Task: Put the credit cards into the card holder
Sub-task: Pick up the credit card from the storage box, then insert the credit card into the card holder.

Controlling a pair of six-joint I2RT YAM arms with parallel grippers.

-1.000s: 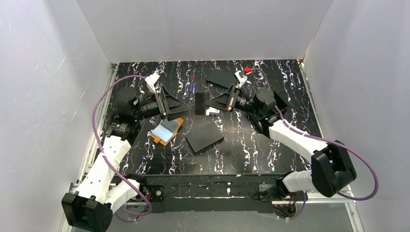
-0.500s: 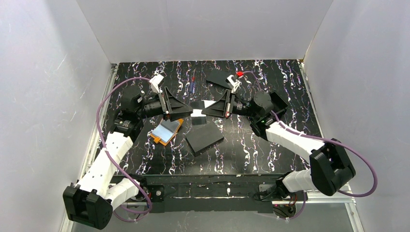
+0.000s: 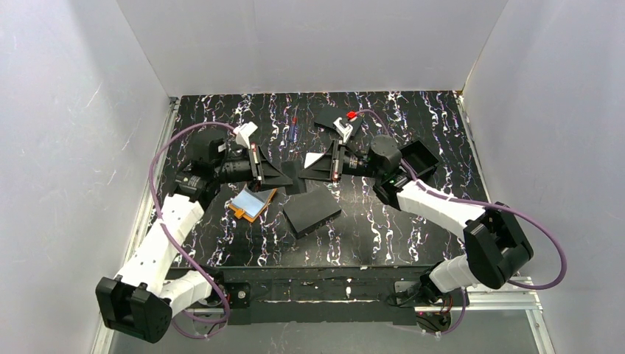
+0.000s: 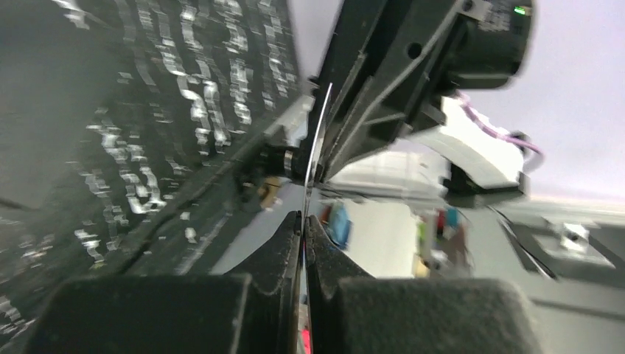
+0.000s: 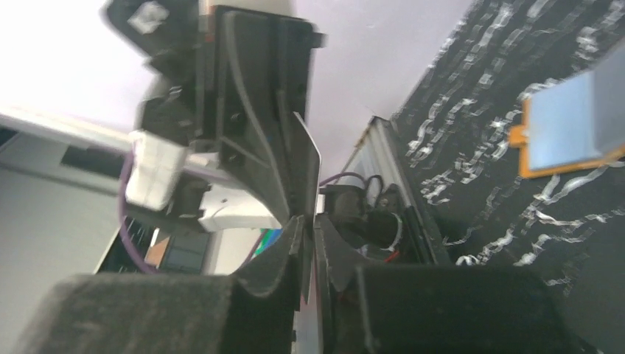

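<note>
Black marbled table [image 3: 383,243], white walls all round. Top view, and both arms meet mid-frame: left gripper [image 3: 289,177] and right gripper [image 3: 306,168] tip to tip, one card [image 5: 308,177] held between them, off the table! Left fingers [image 4: 284,243] are pressed together on its thin edge, right fingers [image 5: 335,247] pinch the opposite edge. Card holder [image 3: 252,201] lies open, blue side up, lower left of the grippers and apart from them. Black box [image 3: 312,212] sits just right of it.

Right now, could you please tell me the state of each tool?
The left tool is closed on the credit card.
The right tool is closed on the same credit card.
</note>
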